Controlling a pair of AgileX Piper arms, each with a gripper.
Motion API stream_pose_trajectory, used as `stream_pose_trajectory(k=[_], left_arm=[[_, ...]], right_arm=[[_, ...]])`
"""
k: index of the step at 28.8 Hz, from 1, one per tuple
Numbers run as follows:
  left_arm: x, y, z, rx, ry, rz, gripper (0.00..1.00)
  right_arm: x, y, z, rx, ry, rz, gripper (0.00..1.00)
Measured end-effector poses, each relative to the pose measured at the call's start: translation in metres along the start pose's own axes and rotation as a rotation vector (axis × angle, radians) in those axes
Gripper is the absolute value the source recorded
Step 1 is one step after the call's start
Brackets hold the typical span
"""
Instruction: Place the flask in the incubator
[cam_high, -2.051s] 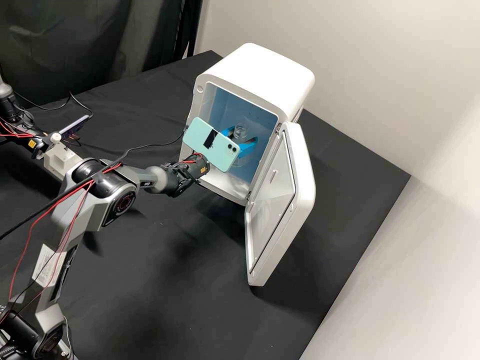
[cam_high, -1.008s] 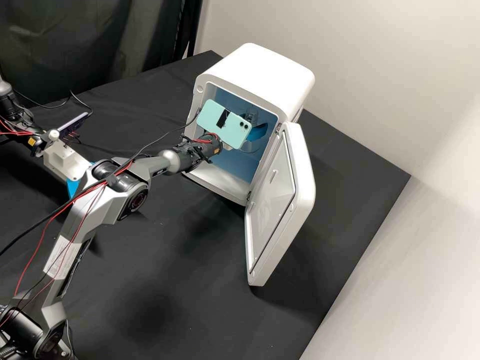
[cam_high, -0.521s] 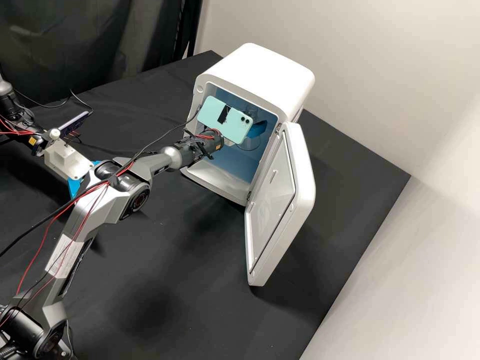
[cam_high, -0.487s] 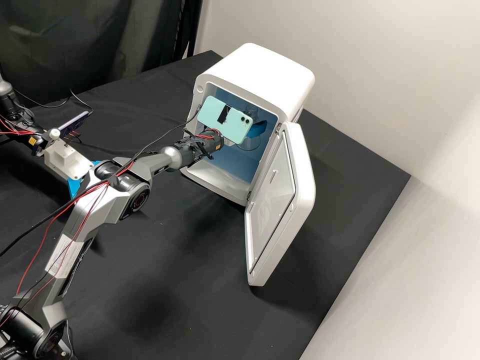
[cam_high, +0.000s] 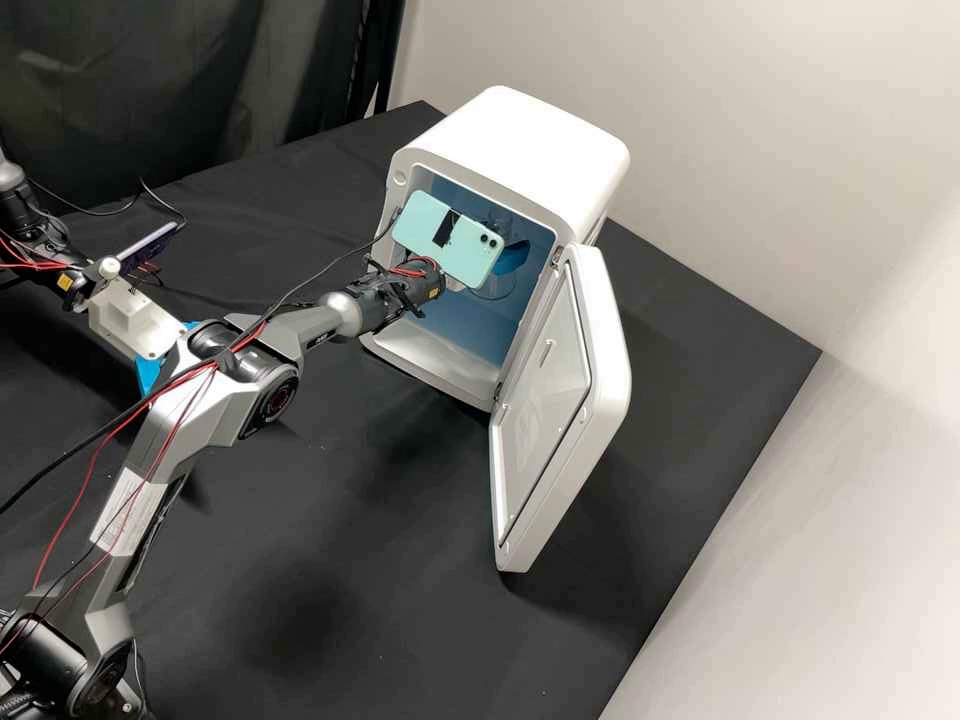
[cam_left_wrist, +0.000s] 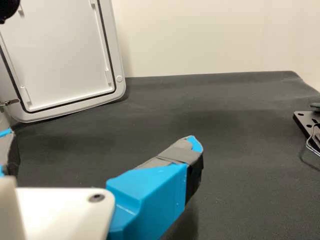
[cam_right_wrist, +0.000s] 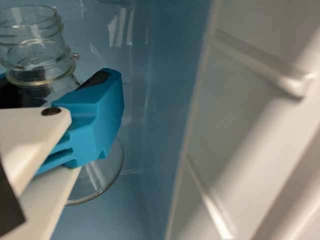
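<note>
While the right hand (cam_right_wrist: 47, 95) grips it inside the incubator (cam_high: 520, 140), the flask (cam_right_wrist: 31, 42) is upright, mouth up.

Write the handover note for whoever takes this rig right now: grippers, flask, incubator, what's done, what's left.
Grippers: the right gripper is shut on the neck of the clear glass flask. The left gripper is open and empty, low over the black bench.
Things: the flask is inside the blue chamber of the white incubator. Its white door hangs wide open.
Done: the door is open and the flask is in the chamber.
Left: I cannot tell whether the flask's base is resting on the floor. Probably lower it, release, back the arm out, and perhaps shut the door.
</note>
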Motion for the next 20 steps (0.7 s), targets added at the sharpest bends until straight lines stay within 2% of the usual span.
stream_pose_trajectory(k=[2,6,9,15,20], left_arm=[[0.0,-0.0002,0.001,0.005,-0.009,-0.002,1.0],[0.0,-0.0005,0.002,0.013,-0.02,-0.006,1.0],[0.0,-0.0005,0.002,0.013,-0.02,-0.006,1.0],[0.0,-0.0005,0.002,0.013,-0.02,-0.006,1.0],[0.0,-0.0005,0.002,0.013,-0.02,-0.006,1.0]], right_arm=[[-0.001,-0.003,-0.004,0.006,0.008,-0.006,0.0],[-0.002,-0.009,-0.003,0.035,0.003,-0.02,0.0],[-0.002,-0.015,0.0,0.051,-0.006,-0.033,0.0],[0.0,-0.034,0.013,0.077,-0.035,-0.068,0.0],[0.001,-0.039,0.016,0.083,-0.041,-0.078,0.0]])
